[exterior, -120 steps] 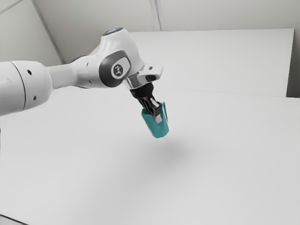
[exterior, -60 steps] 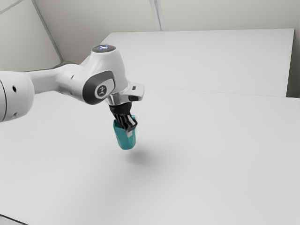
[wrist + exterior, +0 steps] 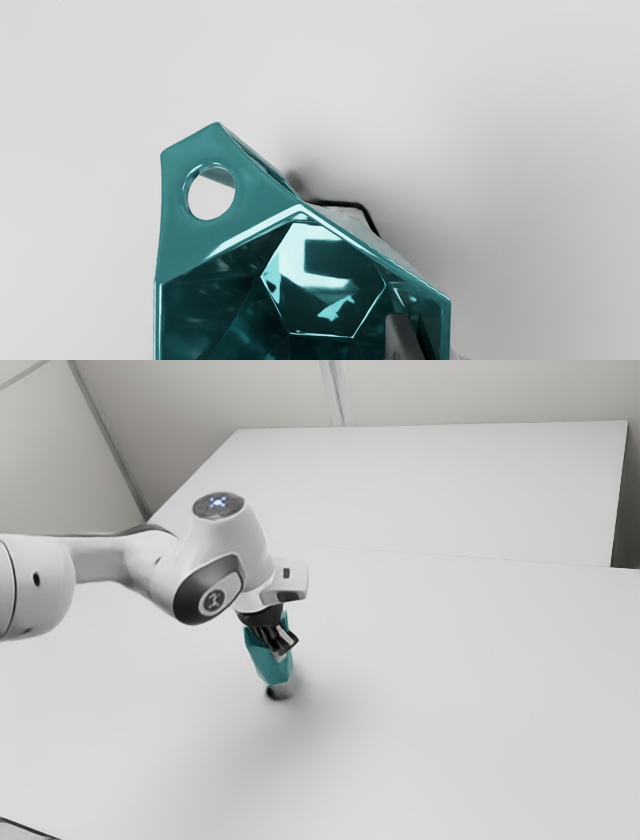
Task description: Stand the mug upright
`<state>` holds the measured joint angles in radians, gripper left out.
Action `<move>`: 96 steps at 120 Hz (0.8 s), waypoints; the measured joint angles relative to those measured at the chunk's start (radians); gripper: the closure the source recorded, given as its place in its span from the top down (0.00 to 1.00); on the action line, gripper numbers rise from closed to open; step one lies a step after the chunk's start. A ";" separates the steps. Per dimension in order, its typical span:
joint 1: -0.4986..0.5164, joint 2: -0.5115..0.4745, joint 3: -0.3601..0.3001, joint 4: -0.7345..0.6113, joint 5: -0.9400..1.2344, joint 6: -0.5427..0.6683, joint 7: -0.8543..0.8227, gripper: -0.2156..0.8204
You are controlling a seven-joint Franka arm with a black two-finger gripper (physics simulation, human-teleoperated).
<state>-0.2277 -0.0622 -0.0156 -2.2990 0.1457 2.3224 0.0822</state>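
My gripper [image 3: 283, 649] is shut on the wall of the teal faceted mug [image 3: 262, 664], near its rim. The mug stands almost upright with its mouth up, leaning slightly. Its pale lower end, with a dark patch beside it, is at or just above the table; contact cannot be told. In the wrist view, the gripper [image 3: 434, 347] has one dark finger [image 3: 399, 337] inside the mug [image 3: 200, 245] and the other outside the wall, mostly hidden. The mug's hexagonal inner bottom and its handle with a round hole face the camera.
A plain white table [image 3: 460, 710] surrounds the mug. Beyond it, a pale raised surface [image 3: 440, 485] and wall panels stand at the back. A dark-edged corner of something [image 3: 25, 830] lies at the exterior view's lower left.
The held mug has travelled toward the exterior view's left and down to table level. It has turned from a clear tilt to nearly upright, and its shadow has drawn in close beneath it.
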 joint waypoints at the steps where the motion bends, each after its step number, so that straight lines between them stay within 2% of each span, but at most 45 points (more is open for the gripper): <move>1: 0.000 0.000 0.000 -0.001 0.000 0.004 -0.002 0.04; 38: 0.000 -0.001 0.000 -0.045 0.002 0.115 -0.056 0.04; 96: 0.028 -0.020 0.000 -0.111 0.002 0.158 -0.108 0.04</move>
<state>-0.1992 -0.0825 -0.0157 -2.4103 0.1481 2.4803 -0.0257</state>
